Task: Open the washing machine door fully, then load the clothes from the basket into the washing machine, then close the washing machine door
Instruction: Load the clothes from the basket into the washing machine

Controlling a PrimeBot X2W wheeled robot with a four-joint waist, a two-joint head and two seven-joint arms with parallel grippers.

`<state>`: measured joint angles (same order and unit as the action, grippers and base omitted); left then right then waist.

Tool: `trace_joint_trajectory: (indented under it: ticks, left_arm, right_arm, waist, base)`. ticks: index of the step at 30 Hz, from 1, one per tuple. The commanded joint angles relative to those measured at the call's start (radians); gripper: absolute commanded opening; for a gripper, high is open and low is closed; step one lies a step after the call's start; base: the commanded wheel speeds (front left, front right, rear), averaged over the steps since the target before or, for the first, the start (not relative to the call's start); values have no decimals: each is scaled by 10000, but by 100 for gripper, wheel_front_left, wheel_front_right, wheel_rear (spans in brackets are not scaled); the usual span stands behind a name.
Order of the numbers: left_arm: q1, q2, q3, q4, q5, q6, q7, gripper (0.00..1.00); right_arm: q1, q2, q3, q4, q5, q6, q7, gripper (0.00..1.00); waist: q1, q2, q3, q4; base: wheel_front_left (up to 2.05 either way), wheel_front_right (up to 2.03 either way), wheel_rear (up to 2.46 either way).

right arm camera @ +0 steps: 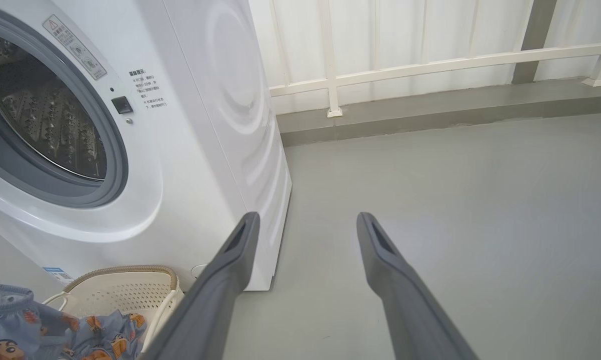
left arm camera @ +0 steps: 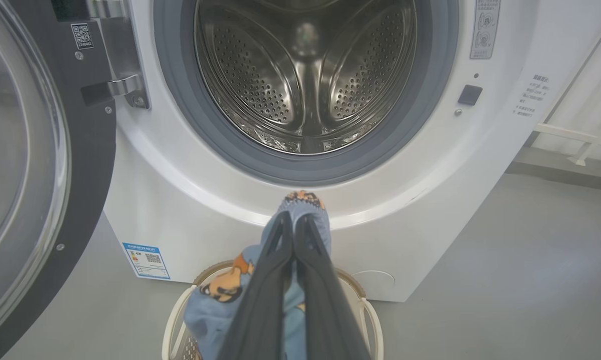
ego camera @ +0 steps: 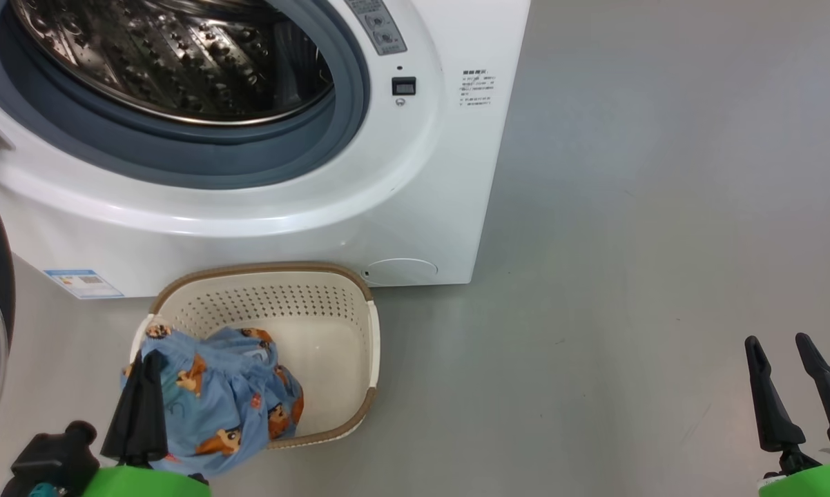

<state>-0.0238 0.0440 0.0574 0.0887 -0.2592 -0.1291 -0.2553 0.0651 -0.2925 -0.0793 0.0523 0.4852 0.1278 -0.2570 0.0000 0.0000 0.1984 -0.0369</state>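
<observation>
The white washing machine (ego camera: 401, 193) stands with its steel drum (left arm camera: 305, 75) exposed. Its washing machine door (left arm camera: 30, 175) is swung wide to the left, clear glass bowl facing me. The cream basket (ego camera: 263, 268) sits on the floor against the machine's front. My left gripper (left arm camera: 294, 217) is shut on the clothes (ego camera: 228, 400), a light blue bundle with orange-brown bears. The bundle hangs over the basket's near-left corner, just below the drum opening in the left wrist view. My right gripper (ego camera: 777, 342) is open and holds nothing, high above the floor well right of the basket (right arm camera: 125, 270).
Grey floor (ego camera: 629, 276) stretches to the right of the machine. A white railing (right arm camera: 430, 60) and a low kerb run along the wall behind it. A blue label sticker (ego camera: 83, 283) marks the machine's lower left front.
</observation>
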Motion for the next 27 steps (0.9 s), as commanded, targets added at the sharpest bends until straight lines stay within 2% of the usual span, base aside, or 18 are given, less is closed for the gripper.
trace_joint_trajectory:
  ticks: [1, 7, 16, 27]
  left_arm:
    - [-305, 75, 302, -279, 22, -15, -65, 0]
    - [-1464, 66, 413, -63, -77, -15, -65, 0]
    - [-4379, 207, 622, 652, 485, -15, -65, 0]
    - [-7996, 815, 820, 3083, 818, -15, -65, 0]
  right_arm:
    - [142, -239, 154, -255, -77, 29, -48, 100]
    - [2, -208, 236, -292, -66, 29, -48, 100]
    - [-445, -182, 453, -327, -30, 29, -48, 100]
    - [-1027, -153, 798, -310, 76, 29, -48, 100]
  waist:
    - [0, 0, 40, -17]
    - [0, 0, 326, -34]
    - [0, 0, 916, -267]
    - [0, 0, 1769, -816]
  base:
    - [0, 0, 0]
    - [0, 0, 0]
    - [0, 0, 0]
    - [0, 0, 0]
